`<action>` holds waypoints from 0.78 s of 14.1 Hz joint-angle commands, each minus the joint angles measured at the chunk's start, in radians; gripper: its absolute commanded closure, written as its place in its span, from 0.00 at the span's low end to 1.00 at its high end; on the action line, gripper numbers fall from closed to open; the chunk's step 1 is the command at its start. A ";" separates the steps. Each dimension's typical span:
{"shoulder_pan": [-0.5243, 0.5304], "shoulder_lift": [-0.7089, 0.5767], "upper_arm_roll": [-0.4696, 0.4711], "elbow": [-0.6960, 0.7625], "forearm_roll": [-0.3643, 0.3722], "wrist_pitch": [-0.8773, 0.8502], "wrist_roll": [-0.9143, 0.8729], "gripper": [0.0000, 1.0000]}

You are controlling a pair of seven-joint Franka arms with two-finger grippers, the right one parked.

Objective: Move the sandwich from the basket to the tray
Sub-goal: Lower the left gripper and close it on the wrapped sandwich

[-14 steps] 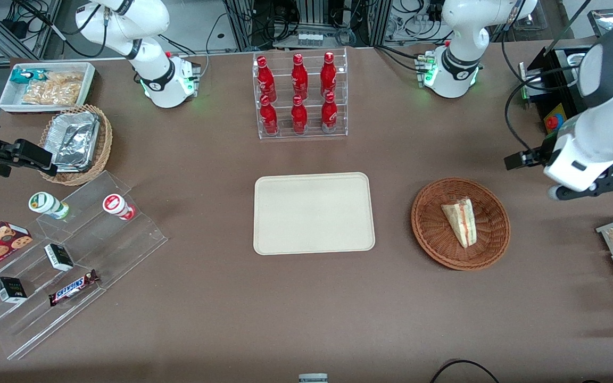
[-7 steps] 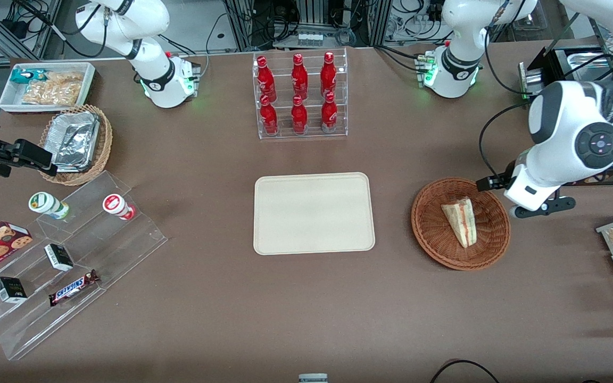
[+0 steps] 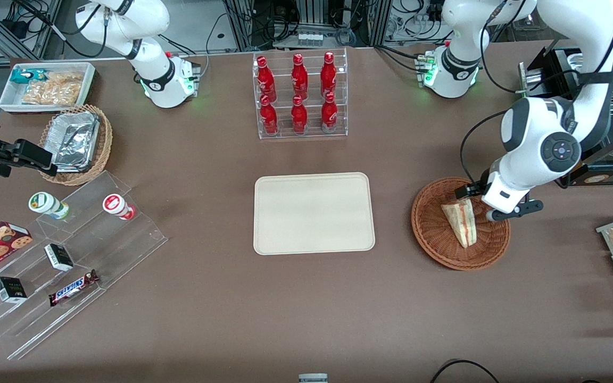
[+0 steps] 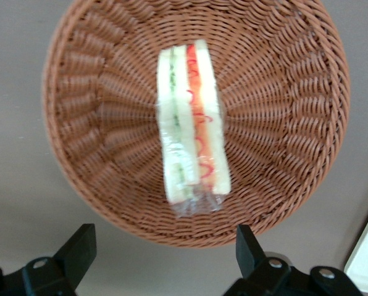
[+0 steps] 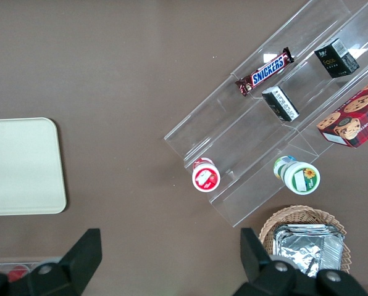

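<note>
**Left arm's gripper open above the basketed sandwich**

Brown tabletop [image 3: 221, 319] fills the scene, with the robot bases at the edge farthest from the front camera. Near the middle of it lies the tray [image 3: 314, 213], flat, cream and bare. Toward the working arm's end of the tabletop sits the basket [image 3: 434, 239], a round reddish-brown wicker bowl, well apart from the tray. The sandwich [image 3: 461, 222] lies inside it, a pale wedge in clear wrap with a red and green filling stripe along its cut edge; its narrow tip points toward the edge nearest the front camera.

The left arm's gripper [image 3: 490, 205] hangs over the basket's rim on the side farther from the front camera, just beside the sandwich's broad end. In the left wrist view its two black fingers [image 4: 79, 246] stand wide apart, holding nothing, with the basket [image 4: 283, 123] and sandwich [image 4: 191, 123] lying below them and no contact to be seen.

A clear rack of red bottles [image 3: 300, 96] stands between the two robot bases, farther from the front camera than the tray. At the parked arm's end of the tabletop are a tan wicker basket with foil containers [image 3: 75, 142], a white bin of snack packets [image 3: 48, 86] and a stepped clear display [image 3: 72, 255] carrying small snacks.
</note>
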 commanded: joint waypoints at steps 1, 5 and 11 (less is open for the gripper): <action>-0.039 0.041 0.002 0.001 -0.008 0.052 -0.057 0.00; -0.039 0.107 0.003 0.004 -0.008 0.159 -0.077 0.00; -0.036 0.136 0.003 0.004 -0.004 0.180 -0.077 0.00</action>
